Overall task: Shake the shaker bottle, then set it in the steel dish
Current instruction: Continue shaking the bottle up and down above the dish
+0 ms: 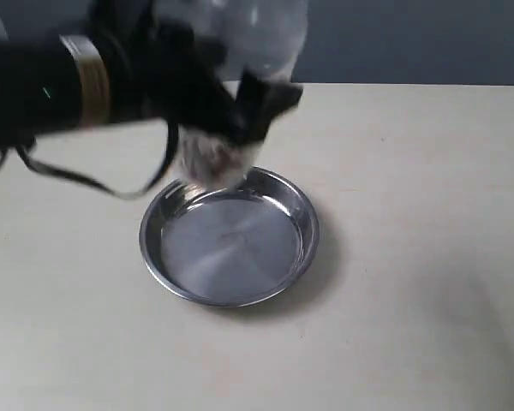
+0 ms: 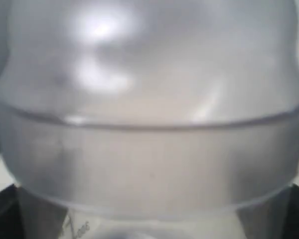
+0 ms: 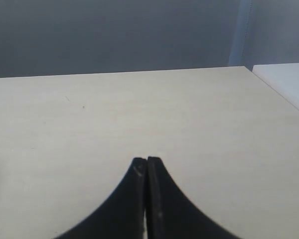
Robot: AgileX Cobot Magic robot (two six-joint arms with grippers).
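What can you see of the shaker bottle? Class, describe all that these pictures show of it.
The shaker bottle is frosted, see-through plastic, with a domed shoulder above a ridged seam and faint print lower on its wall. Brownish contents show at its lower end. It is blurred, off the table and seems tilted, gripped round its middle by the left gripper. Its lower end hangs over the wall-side rim of the steel dish; whether they touch cannot be told.
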